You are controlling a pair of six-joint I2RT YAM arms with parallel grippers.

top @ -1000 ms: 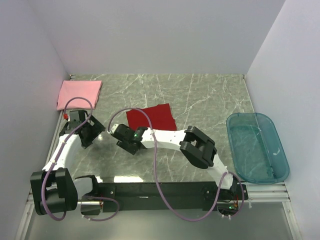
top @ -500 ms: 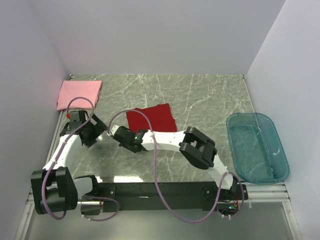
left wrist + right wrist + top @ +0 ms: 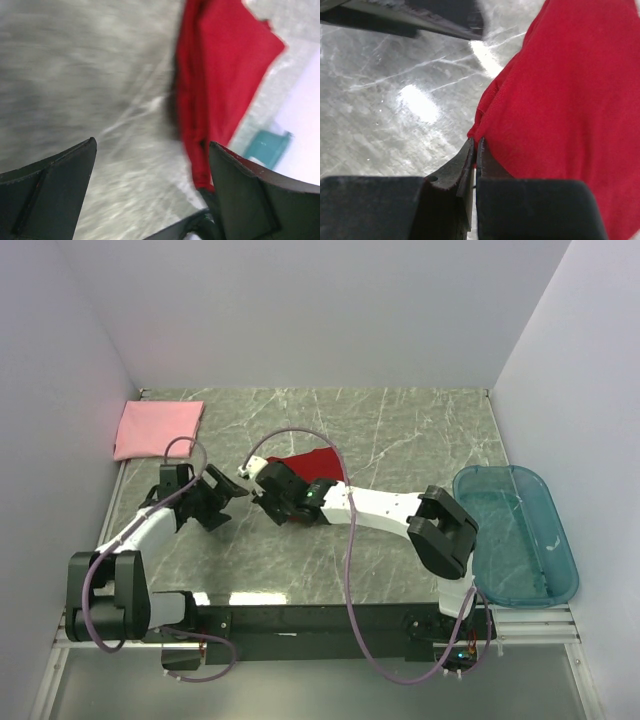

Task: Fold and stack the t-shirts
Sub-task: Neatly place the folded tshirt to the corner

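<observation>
From above, the folded light pink t-shirt (image 3: 158, 428) lies in the far left corner of the bench (image 3: 420, 430). It is well apart from the deep red t-shirt (image 3: 322, 464) at mid-bench, whose left side is covered by the right arm (image 3: 380, 508). The left jaws sit just beside the right jaws there. A teal bin (image 3: 515, 535) stands at the right edge.

The left wrist view shows the left jaws spread wide above the bench, with the red t-shirt beyond them.

The right wrist view shows the right jaws clamped on the red t-shirt's edge.
</observation>
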